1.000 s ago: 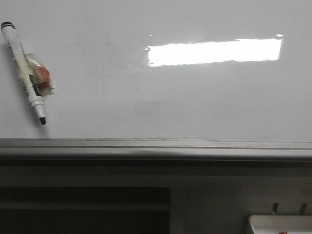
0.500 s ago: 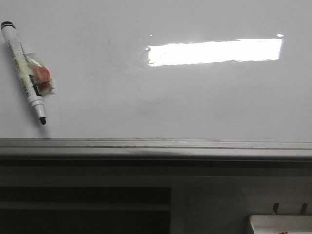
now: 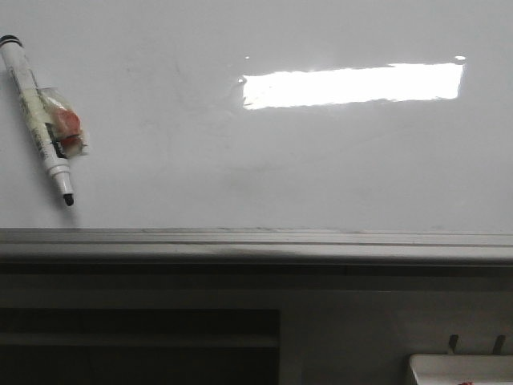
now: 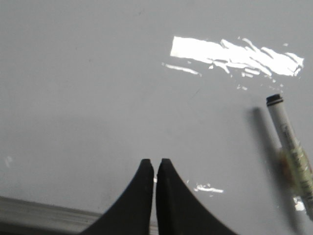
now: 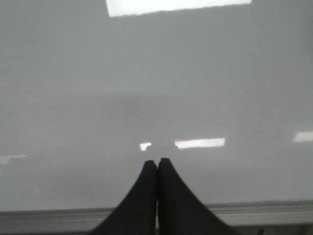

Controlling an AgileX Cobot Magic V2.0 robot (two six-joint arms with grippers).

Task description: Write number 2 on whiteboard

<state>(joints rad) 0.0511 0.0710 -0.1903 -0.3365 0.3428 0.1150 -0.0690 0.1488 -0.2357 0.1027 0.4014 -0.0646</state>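
Observation:
The whiteboard (image 3: 264, 160) is a large glossy white board with a bright rectangular glare and a grey metal rail along its near edge. No number 2 shows on it. A white marker (image 3: 38, 120) with a black tip and black end, with a clear wrap and red bit on its barrel, lies at the board's left side. It also shows in the left wrist view (image 4: 291, 147). My left gripper (image 4: 153, 162) is shut and empty above the board, apart from the marker. My right gripper (image 5: 157, 161) is shut and empty above the board (image 5: 156, 88) near its rail.
The grey rail (image 3: 256, 245) runs along the board's near edge, with dark space below it. A small white tray (image 3: 461, 369) sits at the lower right, below the board.
The view has shifted very slightly; the marker appears a few pixels higher and to the left. Nothing else has changed.

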